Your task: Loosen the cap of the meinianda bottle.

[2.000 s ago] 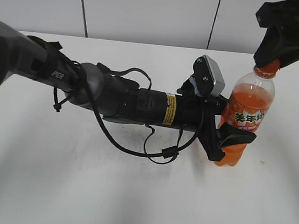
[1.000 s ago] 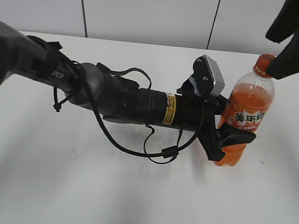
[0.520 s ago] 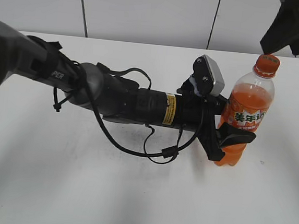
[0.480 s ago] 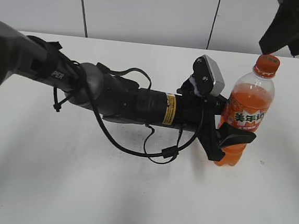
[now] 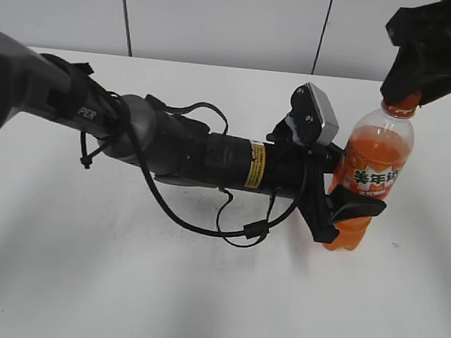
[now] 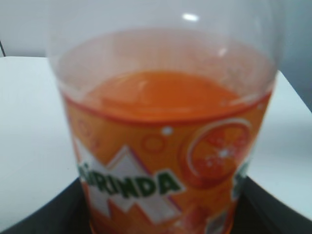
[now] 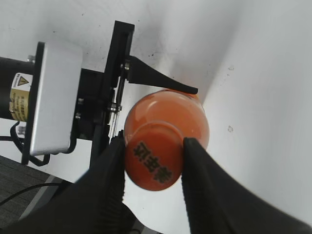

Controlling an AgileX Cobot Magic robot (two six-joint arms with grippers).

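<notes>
The meinianda bottle (image 5: 371,178) stands upright on the white table, right of centre, nearly full of orange soda. My left gripper (image 5: 354,202) is shut on its lower body, and the label (image 6: 165,146) fills the left wrist view with a dark finger (image 6: 46,217) at each bottom corner. From above, my right gripper (image 5: 407,91) covers the orange cap (image 5: 406,102), of which only a sliver shows. In the right wrist view the cap (image 7: 153,161) sits between both black fingers (image 7: 109,170), which press on its two sides.
The left arm (image 5: 211,156) lies horizontally across the table's middle, with a loose black cable (image 5: 236,229) hanging under it. Its grey wrist camera (image 5: 317,114) sits close left of the bottle's neck. White table (image 5: 120,286) surrounds the bottle; a panelled wall stands behind.
The right gripper, raised above and right of the cap half a second ago, has come down over it and its fingers have closed onto the cap. Left gripper and bottle are unmoved.
</notes>
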